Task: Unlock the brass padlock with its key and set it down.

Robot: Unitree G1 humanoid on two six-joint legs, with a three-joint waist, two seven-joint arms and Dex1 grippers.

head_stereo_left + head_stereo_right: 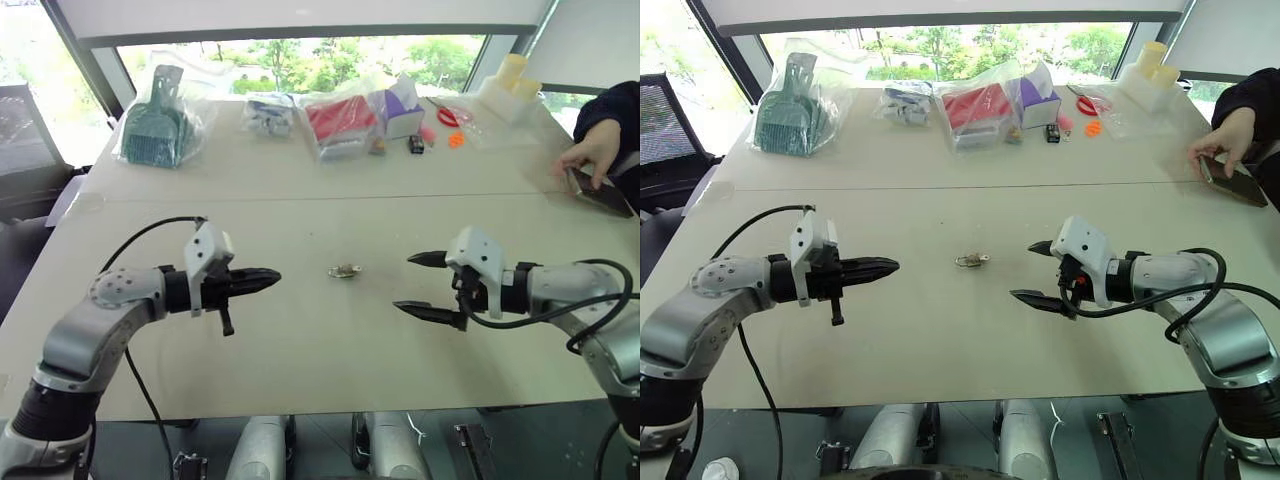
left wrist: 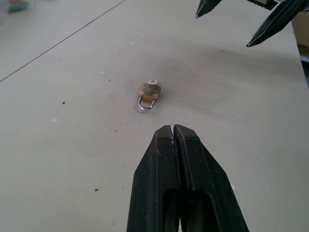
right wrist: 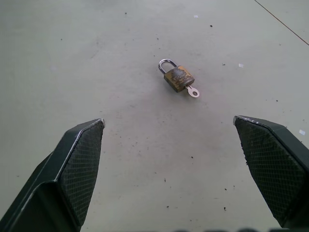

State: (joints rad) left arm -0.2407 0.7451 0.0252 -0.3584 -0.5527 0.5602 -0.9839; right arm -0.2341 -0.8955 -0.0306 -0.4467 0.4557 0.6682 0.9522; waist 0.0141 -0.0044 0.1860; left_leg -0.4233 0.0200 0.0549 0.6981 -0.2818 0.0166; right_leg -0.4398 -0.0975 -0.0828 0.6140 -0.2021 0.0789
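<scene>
Jaws pressed together on the left gripper (image 1: pixel 268 276), spread wide on the right gripper (image 1: pixel 422 285); brass padlock (image 3: pixel 177 78), key (image 3: pixel 192 91) inserted, lies on the table (image 1: pixel 300 350) between them; suggest pinching body squarely before turning key.

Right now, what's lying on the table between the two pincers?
Just the brass padlock, with its key in it, lying flat on the bare table between the shut left pincer and the open right pincer. The eye views show this.
</scene>
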